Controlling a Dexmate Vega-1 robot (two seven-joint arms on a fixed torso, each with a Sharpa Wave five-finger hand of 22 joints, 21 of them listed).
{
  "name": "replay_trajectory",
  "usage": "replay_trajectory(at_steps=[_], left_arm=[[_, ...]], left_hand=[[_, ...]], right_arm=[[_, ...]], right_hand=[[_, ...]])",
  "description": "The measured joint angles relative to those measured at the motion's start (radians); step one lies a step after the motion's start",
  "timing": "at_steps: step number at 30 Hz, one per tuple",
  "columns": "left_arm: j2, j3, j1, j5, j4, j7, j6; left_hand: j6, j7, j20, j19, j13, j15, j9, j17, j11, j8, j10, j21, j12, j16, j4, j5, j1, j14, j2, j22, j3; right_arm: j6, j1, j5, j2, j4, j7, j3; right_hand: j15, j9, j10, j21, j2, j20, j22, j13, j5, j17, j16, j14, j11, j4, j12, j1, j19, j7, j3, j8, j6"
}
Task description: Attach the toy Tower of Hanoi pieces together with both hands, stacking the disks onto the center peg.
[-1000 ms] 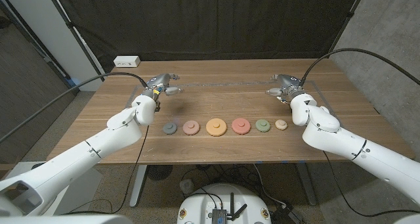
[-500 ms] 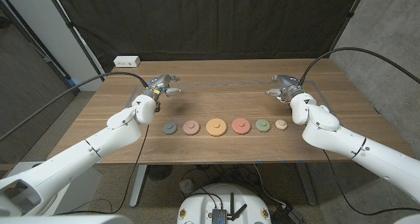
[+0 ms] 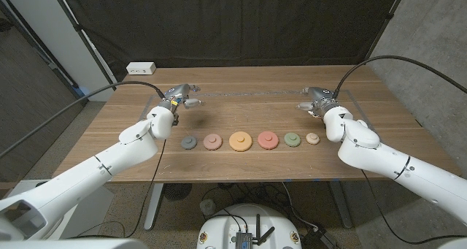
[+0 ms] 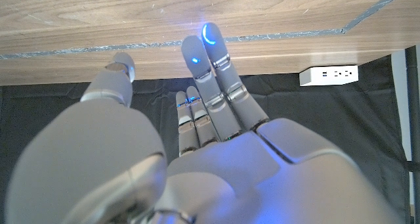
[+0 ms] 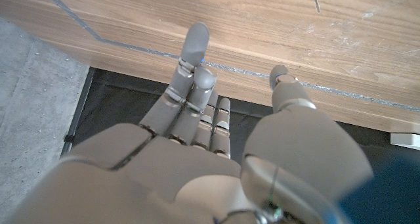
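Six disks (image 3: pixel 252 140) lie in a row on the counter (image 3: pixel 241 110), nearer me than both hands. My left hand (image 3: pixel 179 98) and right hand (image 3: pixel 315 98) hold nothing, fingers apart. The disks look light, stiff, probably smooth; I'd pinch each by its rim.

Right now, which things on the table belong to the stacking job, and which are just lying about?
Job:
grey disk
pink disk
orange disk
red disk
green disk
cream disk
No peg can be made out.

Lying about:
white power strip at the table's far left corner
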Motion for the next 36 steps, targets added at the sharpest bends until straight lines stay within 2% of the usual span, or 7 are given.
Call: replay_trajectory(at_steps=[30, 33, 36], left_arm=[[-0.009, 0.0, 0.006, -0.011, 0.005, 0.025, -0.01], [-0.01, -0.001, 0.007, -0.012, 0.006, 0.027, -0.011], [-0.01, -0.001, 0.007, -0.013, 0.007, 0.028, -0.013]], left_hand=[[0.006, -0.006, 0.0, 0.0, 0.005, -0.004, 0.0, -0.007, -0.002, 0.0, 0.009, 0.015, 0.0, 0.017, -0.001, 0.004, 0.009, 0.004, 0.009, -0.005, -0.009], [0.006, -0.006, 0.0, 0.0, 0.005, -0.004, 0.0, -0.009, -0.002, 0.0, 0.009, 0.019, -0.004, 0.017, -0.001, 0.004, 0.009, 0.004, 0.009, -0.005, -0.009], [0.006, -0.006, 0.0, 0.0, 0.005, -0.004, 0.0, -0.009, -0.002, 0.0, 0.009, 0.019, -0.004, 0.025, 0.003, 0.004, 0.014, 0.004, 0.014, -0.005, -0.014]], right_arm=[[0.025, -0.142, 0.035, -0.079, -0.094, -0.071, 0.083], [0.023, -0.157, 0.041, -0.087, -0.105, -0.077, 0.091], [0.021, -0.173, 0.045, -0.094, -0.116, -0.08, 0.099]], right_hand=[[-0.004, 0.0, 0.007, 0.023, 0.004, 0.0, -0.009, 0.009, 0.011, 0.02, 0.012, 0.014, -0.001, 0.0, 0.0, 0.004, 0.0, -0.007, 0.0, 0.0, 0.007], [-0.003, 0.0, 0.007, 0.031, -0.013, 0.0, -0.009, 0.009, 0.011, 0.028, 0.015, 0.026, -0.001, -0.004, 0.0, 0.021, 0.0, -0.007, -0.004, 0.0, 0.007], [-0.007, 0.0, 0.007, 0.038, -0.007, 0.0, -0.011, 0.006, 0.011, 0.028, 0.019, 0.029, -0.001, -0.004, 0.0, 0.028, 0.0, -0.007, -0.004, 0.0, 0.007]])
